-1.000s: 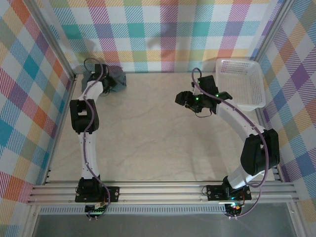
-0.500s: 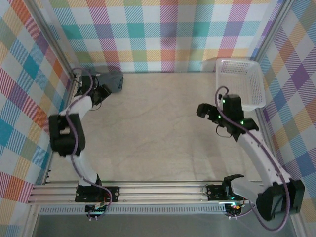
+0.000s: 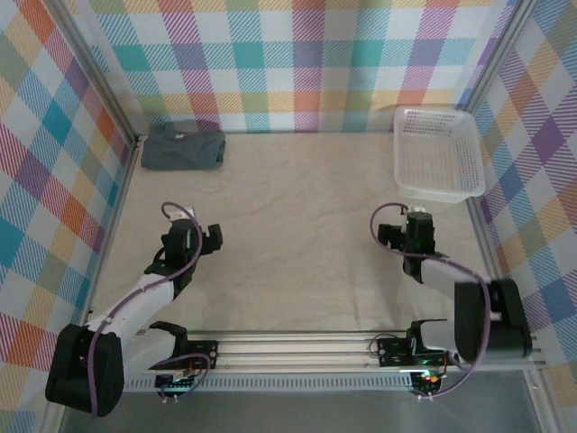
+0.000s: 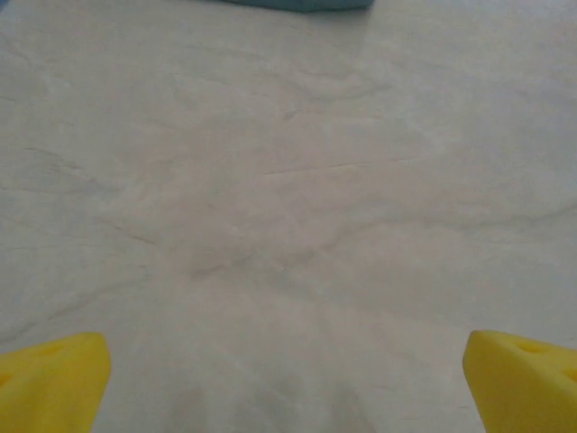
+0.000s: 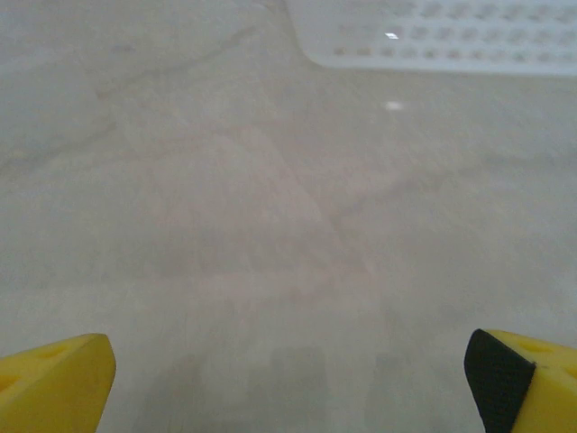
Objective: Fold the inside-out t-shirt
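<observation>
Left hand point(image 3: 191, 236) back; t-shirt point(image 3: 183, 148) far corner.

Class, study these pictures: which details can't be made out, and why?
Top view: the t-shirt is too small to show seams or which side faces out.
Left wrist view: a bluish strip is cut by the top edge and cannot be identified.
Right wrist view: the white basket is blurred and cut by the top edge.

You're in a robot lab test cell, not a home: pale marble-look desk point(image 3: 297, 225) boxed in by plaid cloth walls point(image 3: 297, 54) on aluminium extrusion posts point(image 3: 95, 72), left arm point(image 3: 135, 302) and right arm point(image 3: 444, 272) bolted to a slotted rail point(image 3: 297, 347) at the near edge.
</observation>
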Motion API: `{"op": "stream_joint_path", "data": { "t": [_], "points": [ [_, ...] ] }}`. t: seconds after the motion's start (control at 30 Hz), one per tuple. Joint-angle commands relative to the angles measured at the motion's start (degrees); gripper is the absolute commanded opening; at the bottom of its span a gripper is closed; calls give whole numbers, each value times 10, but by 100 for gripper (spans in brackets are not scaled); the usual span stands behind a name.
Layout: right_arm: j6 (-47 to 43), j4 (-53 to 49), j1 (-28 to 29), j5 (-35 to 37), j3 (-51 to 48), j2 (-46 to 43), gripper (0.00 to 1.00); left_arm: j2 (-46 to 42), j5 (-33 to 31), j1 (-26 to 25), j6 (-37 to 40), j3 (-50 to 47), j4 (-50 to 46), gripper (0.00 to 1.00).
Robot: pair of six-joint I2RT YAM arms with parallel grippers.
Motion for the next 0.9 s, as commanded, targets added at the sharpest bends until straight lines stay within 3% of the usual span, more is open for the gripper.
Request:
{"op": "stream_joint_path", "data": {
  "t": [0.0, 0.07, 0.13, 0.17, 0.23, 0.33, 0.37, 0.4, 0.87],
  "points": [
    [-18, 153, -19, -81, 47, 83, 100, -11, -31, 15, 78, -16, 121, 100],
    [-11, 184, -34, -110, 34, 81, 100, 34, -5, 43, 85, -33, 175, 100],
    [-13, 329, -36, -118, -20, 112, 100, 107, 33, 71, 89, -42, 267, 100],
    [-3, 280, -37, -98, -12, 95, 100, 129, 57, 78, 98, -24, 258, 100],
    [-6, 307, -35, -89, -17, 103, 100, 191, 94, 87, 105, -26, 370, 100],
    [-6, 292, -35, -91, -13, 100, 100, 307, 134, 111, 81, 21, 399, 100],
    [-6, 284, -34, -93, -12, 98, 100, 330, 155, 106, 99, 8, 450, 100],
    [-7, 292, -34, -94, -13, 100, 100, 312, 150, 102, 97, 16, 402, 100],
    [-17, 276, -34, -118, -7, 99, 100, 318, 124, 95, 99, 18, 408, 100]
  ]
}}
